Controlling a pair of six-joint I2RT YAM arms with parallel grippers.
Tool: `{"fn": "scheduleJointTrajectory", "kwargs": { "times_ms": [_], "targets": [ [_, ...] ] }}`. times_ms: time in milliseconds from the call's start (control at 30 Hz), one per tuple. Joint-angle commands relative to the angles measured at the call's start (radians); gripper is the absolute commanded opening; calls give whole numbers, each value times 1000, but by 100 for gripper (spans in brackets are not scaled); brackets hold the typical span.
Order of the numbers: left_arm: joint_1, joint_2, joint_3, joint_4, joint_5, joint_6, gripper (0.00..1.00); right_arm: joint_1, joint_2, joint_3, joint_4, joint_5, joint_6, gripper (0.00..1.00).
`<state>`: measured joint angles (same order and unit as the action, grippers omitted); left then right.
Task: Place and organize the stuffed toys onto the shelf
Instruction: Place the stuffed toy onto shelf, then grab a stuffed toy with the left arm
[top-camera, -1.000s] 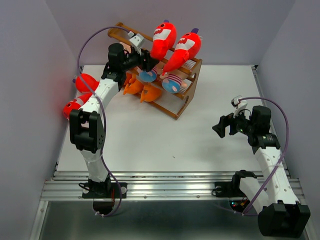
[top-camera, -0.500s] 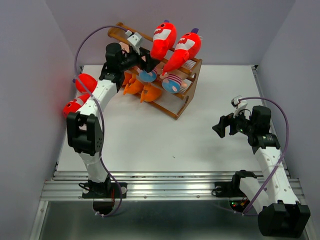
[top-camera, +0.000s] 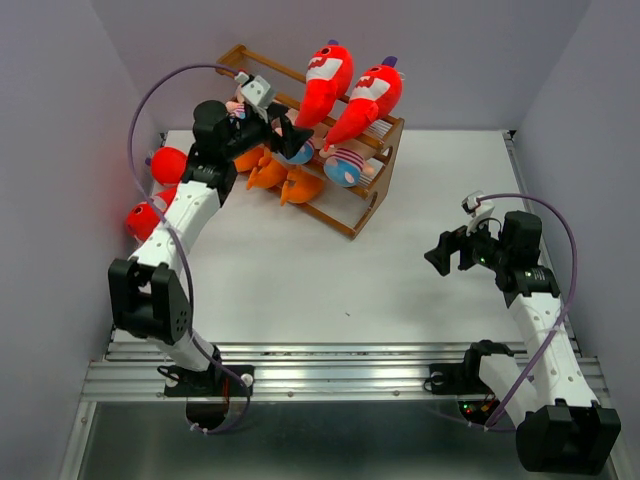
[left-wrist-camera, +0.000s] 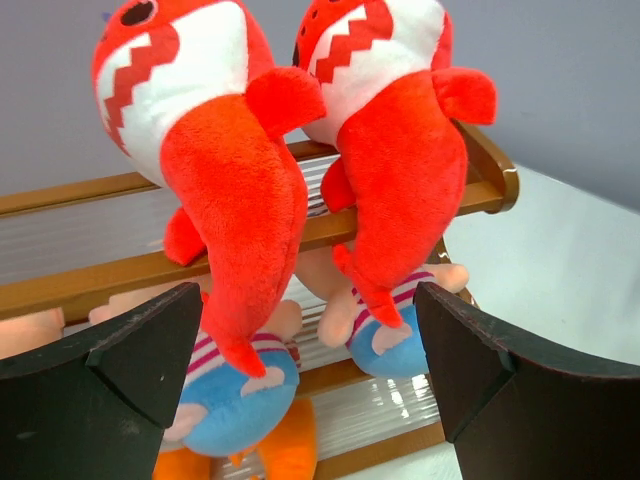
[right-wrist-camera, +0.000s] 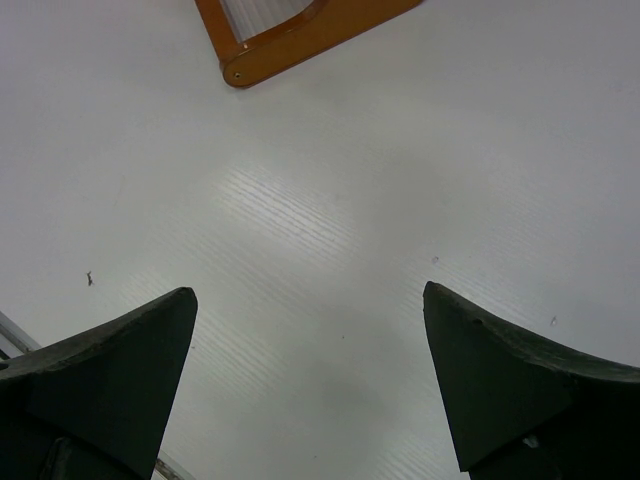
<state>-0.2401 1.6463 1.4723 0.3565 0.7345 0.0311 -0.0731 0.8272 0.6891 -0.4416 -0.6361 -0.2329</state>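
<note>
- two loose red plush toys (top-camera: 170, 162) lie on the white table (top-camera: 300, 280), behind and to the left of the left gripper (left-wrist-camera: 308, 300).
- the left gripper's jaws stand wide apart and hold nothing. just ahead, between them, two red toothy plush sharks (left-wrist-camera: 225, 170) hang over the top rail of the brown wooden slatted shelf (left-wrist-camera: 90, 272), with striped-shirt dolls (left-wrist-camera: 240, 385) on the tier below.
- the right gripper (right-wrist-camera: 308, 292) has its jaws wide apart and empty over the table, with the shelf's corner well ahead of them.

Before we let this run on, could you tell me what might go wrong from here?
The two red sharks lean loosely on the top rail of the shelf, tails hanging over the dolls; the open left gripper sits right before them, and a careless move could knock one off. Two red toys on the table lie close beside the left arm, which may sweep them.
</note>
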Motion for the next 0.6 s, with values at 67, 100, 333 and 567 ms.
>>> {"fn": "scheduleJointTrajectory", "kwargs": {
  "times_ms": [67,100,333,567],
  "targets": [
    [7,-285,-168,98,-191,26,99,-8,-8,9,32,-8,-20,100],
    [7,-313,-191,96,-226,15,99,-8,-8,9,32,-10,-20,100],
    [15,-589,-470,73,-579,-125,99,-8,-28,4,27,-5,-29,100],
    [94,-658,-644,-31,-912,-341,99,-8,-13,9,27,4,-37,100]
  ]
}}
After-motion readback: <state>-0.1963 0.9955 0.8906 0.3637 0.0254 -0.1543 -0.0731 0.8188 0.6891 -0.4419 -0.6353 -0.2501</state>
